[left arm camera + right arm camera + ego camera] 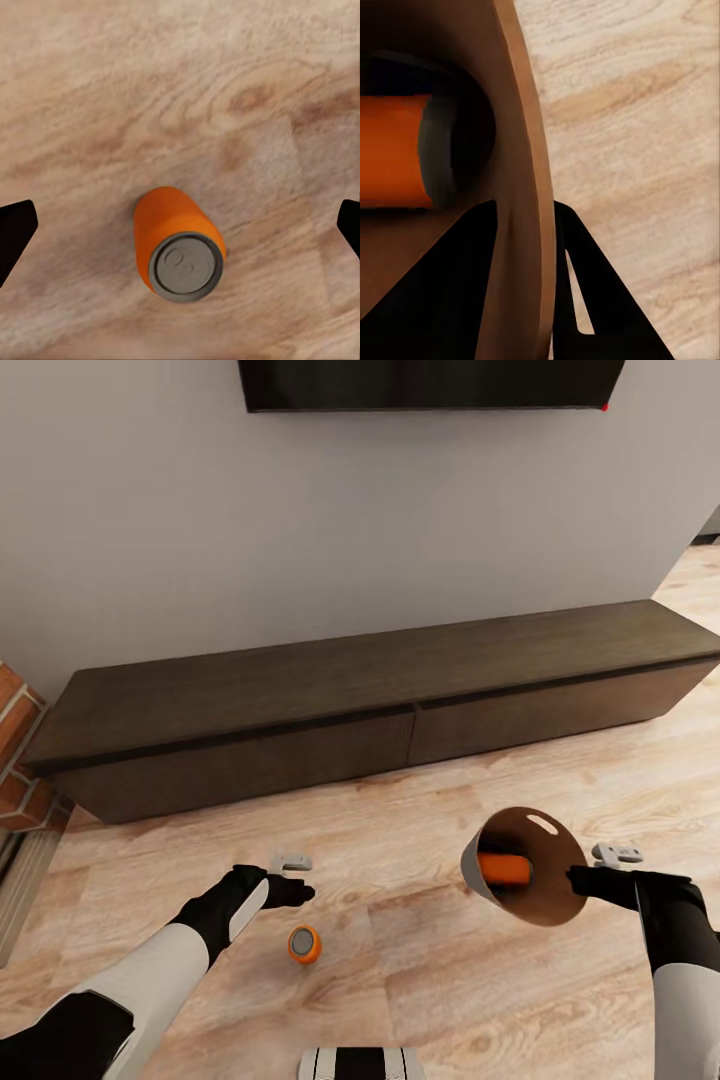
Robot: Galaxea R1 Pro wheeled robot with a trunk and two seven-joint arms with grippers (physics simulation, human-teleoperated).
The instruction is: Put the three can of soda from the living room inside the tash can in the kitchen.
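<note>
An orange can of soda (304,944) with a grey top stands upright on the pale wood floor. My left gripper (296,892) hovers just above and behind it, open. In the left wrist view the can (180,244) sits between the two widely spread fingertips (15,232), untouched. My right gripper (580,878) is shut on the rim of the tash can (548,895), holding it tilted above the floor with its brown inside facing me. A second orange can (505,868) lies on its side inside it, also seen in the right wrist view (394,161), where black fingers (600,300) pinch the rim (529,187).
A long dark low cabinet (380,710) runs along the grey wall ahead, with a black television (430,382) above it. A red-brick fireplace (18,760) stands at the far left. Open wood floor (420,970) lies between my arms and the cabinet.
</note>
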